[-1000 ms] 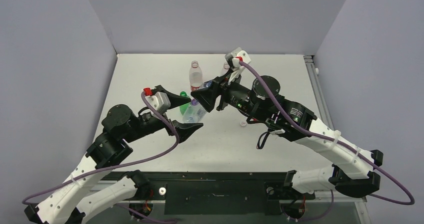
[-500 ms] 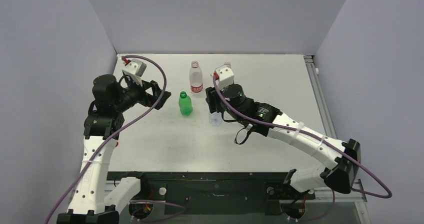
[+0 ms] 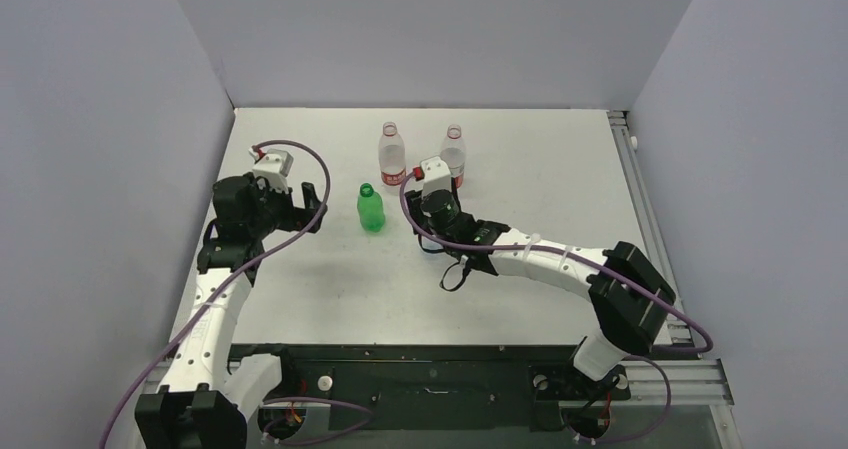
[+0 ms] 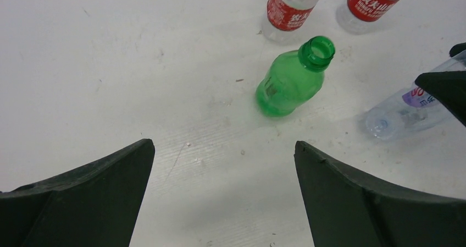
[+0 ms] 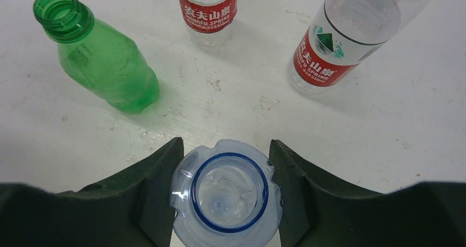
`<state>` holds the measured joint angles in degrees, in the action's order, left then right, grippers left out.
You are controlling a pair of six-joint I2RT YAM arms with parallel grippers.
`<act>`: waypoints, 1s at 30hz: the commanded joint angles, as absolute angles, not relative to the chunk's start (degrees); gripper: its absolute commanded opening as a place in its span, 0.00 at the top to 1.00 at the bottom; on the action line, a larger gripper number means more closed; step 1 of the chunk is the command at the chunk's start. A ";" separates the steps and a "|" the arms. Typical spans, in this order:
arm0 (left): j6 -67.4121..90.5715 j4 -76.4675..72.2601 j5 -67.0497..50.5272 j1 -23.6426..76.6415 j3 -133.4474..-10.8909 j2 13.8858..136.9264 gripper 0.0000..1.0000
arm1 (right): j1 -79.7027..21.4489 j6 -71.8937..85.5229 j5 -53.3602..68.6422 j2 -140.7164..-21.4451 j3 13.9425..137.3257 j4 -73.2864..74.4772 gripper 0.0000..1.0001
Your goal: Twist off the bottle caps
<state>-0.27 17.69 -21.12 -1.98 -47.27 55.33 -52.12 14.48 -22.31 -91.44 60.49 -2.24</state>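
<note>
My right gripper (image 5: 225, 146) is shut on the body of the clear pale-blue bottle (image 5: 225, 197), whose open mouth has no cap. In the top view my right gripper (image 3: 428, 221) hides that bottle. A green bottle (image 3: 371, 209), also uncapped, stands to its left. Two red-label bottles (image 3: 392, 155) (image 3: 454, 153) stand behind; their tops are too small to read. My left gripper (image 4: 224, 145) is open over bare table, left of the green bottle (image 4: 290, 77). The pale-blue bottle (image 4: 406, 108) shows at the right of the left wrist view. No loose bottle caps are in view.
The white table (image 3: 540, 169) ends in grey walls at the back and both sides. A metal rail (image 3: 640, 199) runs along its right edge. The right arm (image 3: 560, 264) lies across the near right of the table.
Both grippers were raised together at the pale-blue bottle a second ago. The left arm has swung off to the left. The right arm has brought the bottle down beside the green one.
</note>
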 commanded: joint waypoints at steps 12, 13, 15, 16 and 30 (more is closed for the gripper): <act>5.44 -10.11 -8.99 -2.37 -32.20 55.35 0.03 | -51.63 20.83 -25.29 -91.97 55.08 -13.15 0.51; 5.56 -10.73 -9.01 -2.37 -31.17 55.67 0.03 | -51.62 20.65 -25.31 -91.60 55.09 -12.77 0.43; 5.89 -12.92 -9.07 -2.37 -29.65 56.65 0.03 | -51.62 20.03 -25.47 -90.38 55.25 -11.48 0.27; 6.39 -14.85 -8.97 -2.37 -29.11 57.23 0.03 | -51.65 19.86 -25.59 -89.26 55.19 -10.76 0.24; 7.81 -34.59 -6.25 -2.37 -19.10 63.44 0.03 | -44.97 17.83 -29.29 -68.54 52.72 -0.87 0.18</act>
<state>7.29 -24.03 -7.49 -2.00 -21.12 61.98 -49.32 18.20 -26.13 -75.26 54.57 -3.51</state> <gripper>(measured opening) 0.968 0.813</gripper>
